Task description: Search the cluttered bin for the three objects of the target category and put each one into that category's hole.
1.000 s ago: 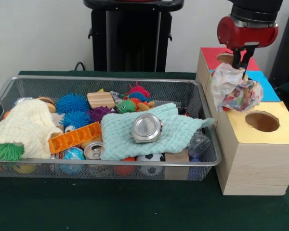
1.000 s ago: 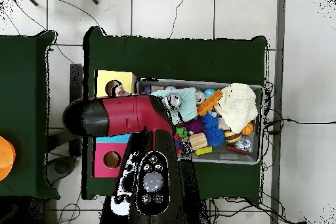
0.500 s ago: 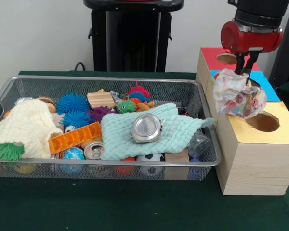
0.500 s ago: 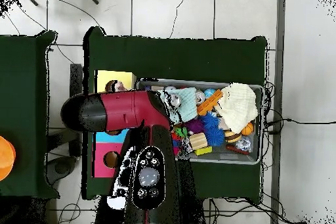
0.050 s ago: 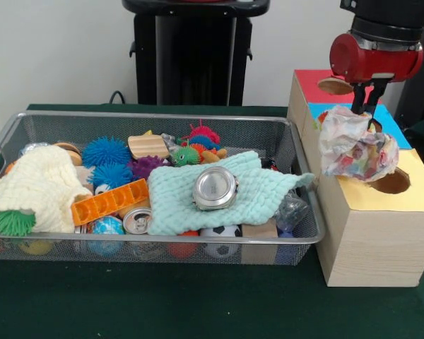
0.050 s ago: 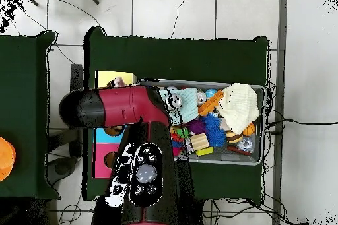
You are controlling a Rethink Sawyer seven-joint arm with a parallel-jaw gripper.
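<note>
My gripper [image 5: 367, 113] hangs from the red wrist over the sorting box and is shut on a crumpled, multicoloured plastic wrapper [image 5: 357, 145]. The wrapper dangles just above the box's yellow section [image 5: 417, 198] and covers the left part of the yellow hole [image 5: 396, 182]. Behind it lie the blue section [image 5: 396, 126] and the red section with its hole [image 5: 334, 85]. In the overhead view the red arm [image 6: 125, 107] lies across the box and hides the gripper and most of the wrapper. Parts of the yellow, blue and red sections show there.
The wire bin [image 5: 155, 116] left of the box holds a mint cloth [image 5: 265, 187] with a silver round tin [image 5: 215, 188] on it. It also holds a cream knit cloth [image 5: 35, 187], an orange brick [image 5: 109, 202], a drink can [image 5: 136, 221], blue spiky balls [image 5: 106, 152] and small toys.
The gripper has carried the wrapper to the right in the front view, from beside the blue section to over the yellow hole. The bin's contents have not moved.
</note>
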